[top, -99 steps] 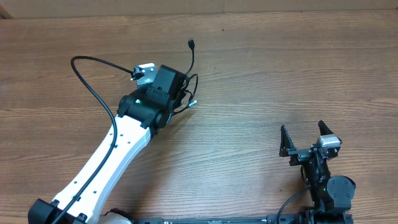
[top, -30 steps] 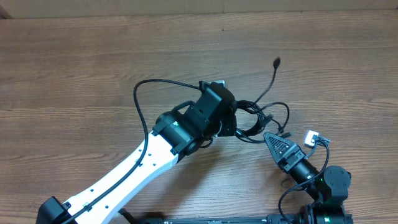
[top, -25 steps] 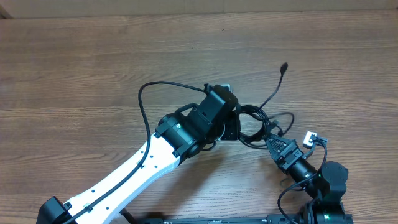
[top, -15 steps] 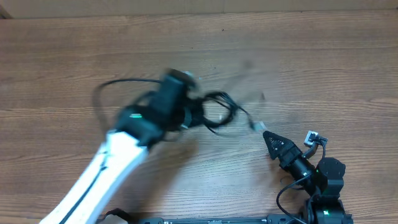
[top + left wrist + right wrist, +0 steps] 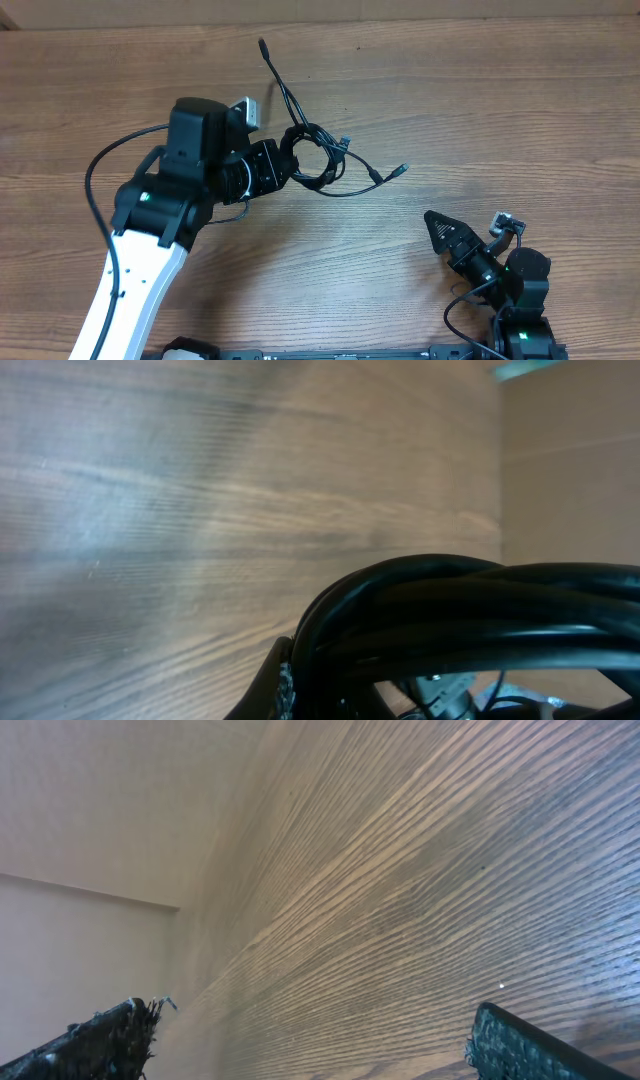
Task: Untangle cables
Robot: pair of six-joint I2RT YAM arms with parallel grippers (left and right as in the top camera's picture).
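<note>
Your left gripper (image 5: pixel 284 166) is clamped on the cables (image 5: pixel 318 166), a light, floppy knot seemingly held well above the table left of centre, so send the right gripper (image 5: pixel 438 226), spread wide and empty, to the trailing plug end (image 5: pixel 401 168).

The left gripper (image 5: pixel 284 167) has pulled the cables (image 5: pixel 303 130) away from the right gripper (image 5: pixel 434 219), up and leftwards; they are now well apart from it.
</note>
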